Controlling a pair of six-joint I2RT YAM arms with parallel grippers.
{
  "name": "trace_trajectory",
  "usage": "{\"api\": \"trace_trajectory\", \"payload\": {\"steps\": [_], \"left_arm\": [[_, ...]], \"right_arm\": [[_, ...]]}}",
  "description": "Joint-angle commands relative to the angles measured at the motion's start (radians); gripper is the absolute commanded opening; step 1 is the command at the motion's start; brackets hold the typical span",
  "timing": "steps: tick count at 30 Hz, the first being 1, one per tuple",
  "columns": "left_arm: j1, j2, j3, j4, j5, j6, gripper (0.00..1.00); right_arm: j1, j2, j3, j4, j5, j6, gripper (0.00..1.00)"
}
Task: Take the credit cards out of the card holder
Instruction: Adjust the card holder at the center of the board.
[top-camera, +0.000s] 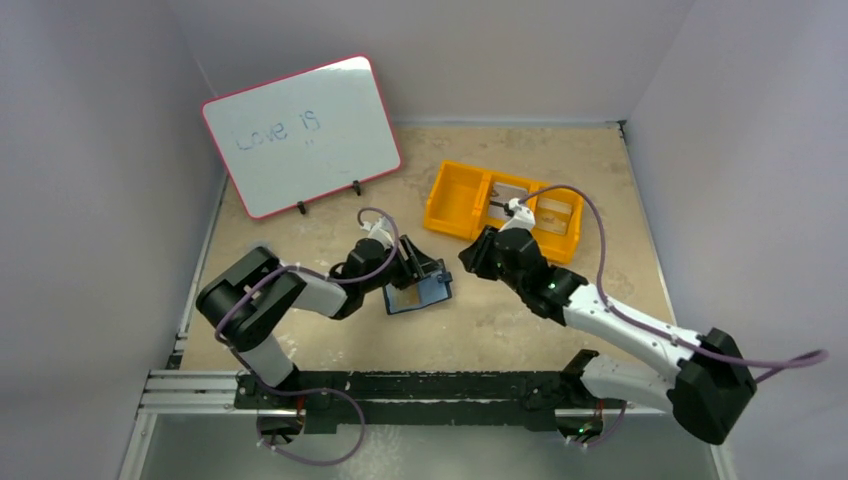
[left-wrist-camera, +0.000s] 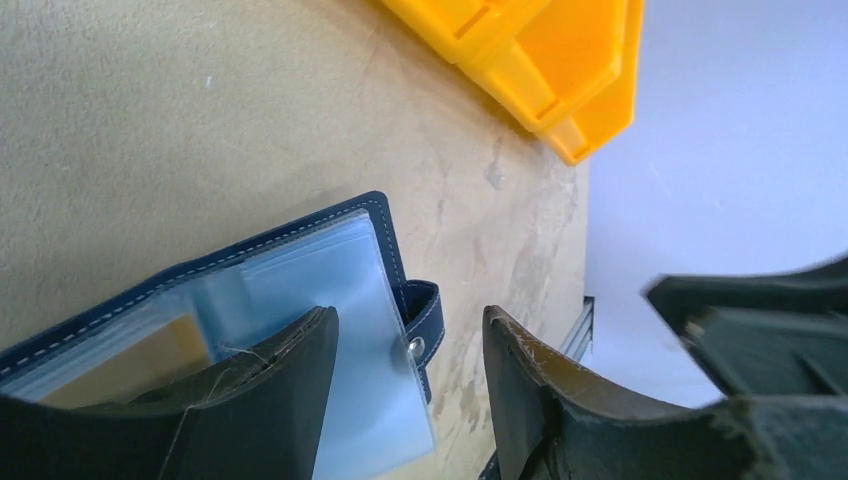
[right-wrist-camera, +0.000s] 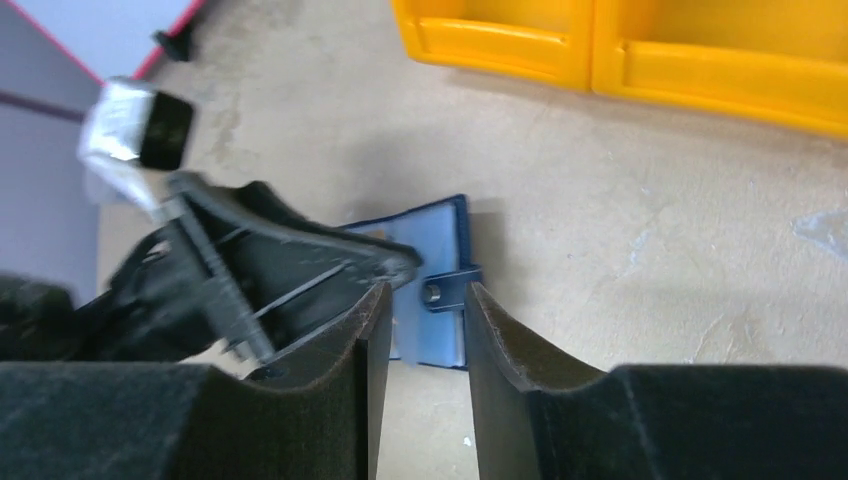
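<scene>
Left wrist view has the left gripper (left-wrist-camera: 408, 335) open over the card holder (left-wrist-camera: 330, 265); the right gripper (right-wrist-camera: 425, 300) hovers part-open and empty. Extraction looks underway; the next move is to pinch the pocketed card (left-wrist-camera: 140, 350) by its edge.

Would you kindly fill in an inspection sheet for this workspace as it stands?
Surface: beige tabletop, mottled with stains.
Job's things: card holder lies open, with a tan insert in one pocket; credit cards lie in the orange tray.
Clutter: whiteboard reading "Love is".
Grippers: left claw open over the holder's clear pockets; right claw open and empty, the snap tab showing between its fingers.
Cables: purple cables loop along both arms.
Surroundings: pale walls on three sides; metal rail at the near edge.
</scene>
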Motion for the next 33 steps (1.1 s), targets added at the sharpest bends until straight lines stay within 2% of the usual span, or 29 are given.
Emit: {"api": "trace_trajectory", "payload": {"steps": [1,5,10,15,17,20,26,29,33], "left_arm": [[-0.020,0.037,0.070,-0.032,-0.050,0.031,0.54],[-0.025,0.002,0.060,0.003,-0.078,0.027,0.54],[-0.029,-0.086,0.086,-0.130,-0.146,0.082,0.55],[-0.029,-0.147,0.103,-0.290,-0.212,0.123,0.55],[-0.029,-0.166,0.102,-0.311,-0.231,0.129,0.55],[-0.028,-0.155,0.114,-0.340,-0.221,0.137,0.55],[-0.029,-0.137,0.075,-0.228,-0.146,0.094,0.55],[-0.030,-0.142,0.076,-0.228,-0.135,0.095,0.55],[-0.029,-0.124,0.074,-0.223,-0.118,0.083,0.54]], "right_arm": [[0.000,-0.113,-0.056,0.166,-0.103,-0.138,0.37],[0.000,-0.118,-0.084,0.280,-0.330,-0.192,0.37],[0.000,-0.033,-0.129,0.446,-0.519,-0.221,0.34],[0.000,0.060,-0.169,0.573,-0.601,-0.219,0.33],[0.000,0.088,-0.166,0.559,-0.585,-0.210,0.33],[0.000,0.059,-0.149,0.431,-0.452,-0.224,0.37],[0.000,0.061,-0.094,0.218,-0.316,-0.221,0.41],[0.000,0.103,-0.065,0.179,-0.341,-0.204,0.41],[0.000,0.124,-0.089,0.289,-0.435,-0.131,0.42]]}}
